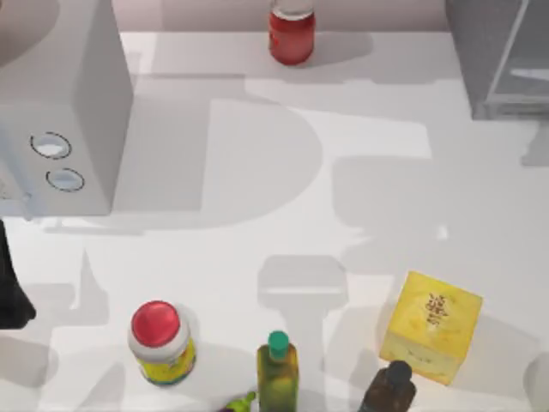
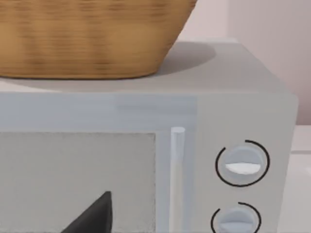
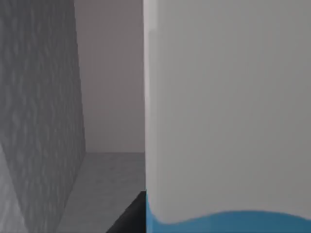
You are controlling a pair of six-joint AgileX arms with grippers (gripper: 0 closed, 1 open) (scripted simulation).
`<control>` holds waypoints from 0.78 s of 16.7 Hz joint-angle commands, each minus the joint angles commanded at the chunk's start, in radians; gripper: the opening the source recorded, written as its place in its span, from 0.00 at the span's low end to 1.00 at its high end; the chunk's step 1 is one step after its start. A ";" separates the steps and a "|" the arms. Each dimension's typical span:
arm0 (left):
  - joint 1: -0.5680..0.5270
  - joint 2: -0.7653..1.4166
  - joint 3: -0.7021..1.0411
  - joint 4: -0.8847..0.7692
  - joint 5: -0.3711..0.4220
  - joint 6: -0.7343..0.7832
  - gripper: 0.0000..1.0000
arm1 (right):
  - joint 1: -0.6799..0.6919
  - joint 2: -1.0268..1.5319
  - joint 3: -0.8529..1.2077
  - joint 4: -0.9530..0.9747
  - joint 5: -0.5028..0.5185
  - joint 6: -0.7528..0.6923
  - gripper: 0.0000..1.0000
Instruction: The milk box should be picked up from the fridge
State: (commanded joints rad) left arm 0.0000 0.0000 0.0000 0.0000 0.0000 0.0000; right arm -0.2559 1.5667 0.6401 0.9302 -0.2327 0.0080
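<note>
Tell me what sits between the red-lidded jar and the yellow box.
In the top view, a green-capped bottle stands between the jar and the yellow box, nearer the front edge.

Your right wrist camera sits very close to the milk box (image 3: 228, 111), whose broad white face takes up most of the frame, with a wavy light blue band along its lower edge. Beside the carton you are looking into the fridge (image 3: 39, 121): a mottled grey inner side wall runs back to a plain pale rear wall, and a smooth grey floor lies below them. A dark, angular shape rises from the frame's edge just beside the carton's base; you cannot tell from here what it is.
</note>
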 joint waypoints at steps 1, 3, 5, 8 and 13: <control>0.000 0.000 0.000 0.000 0.000 0.000 1.00 | 0.012 -0.075 -0.029 -0.043 0.011 -0.001 0.00; 0.000 0.000 0.000 0.000 0.000 0.000 1.00 | 0.038 -0.248 -0.098 -0.143 0.036 -0.003 0.00; 0.000 0.000 0.000 0.000 0.000 0.000 1.00 | 0.067 -0.444 -0.179 -0.256 0.063 -0.002 0.00; 0.000 0.000 0.000 0.000 0.000 0.000 1.00 | 0.113 -0.759 -0.310 -0.440 0.106 -0.001 0.00; 0.000 0.000 0.000 0.000 0.000 0.000 1.00 | 0.191 -1.243 -0.511 -0.729 0.176 -0.001 0.00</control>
State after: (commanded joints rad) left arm 0.0000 0.0000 0.0000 0.0000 0.0000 0.0000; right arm -0.0648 0.3233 0.1292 0.2013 -0.0568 0.0074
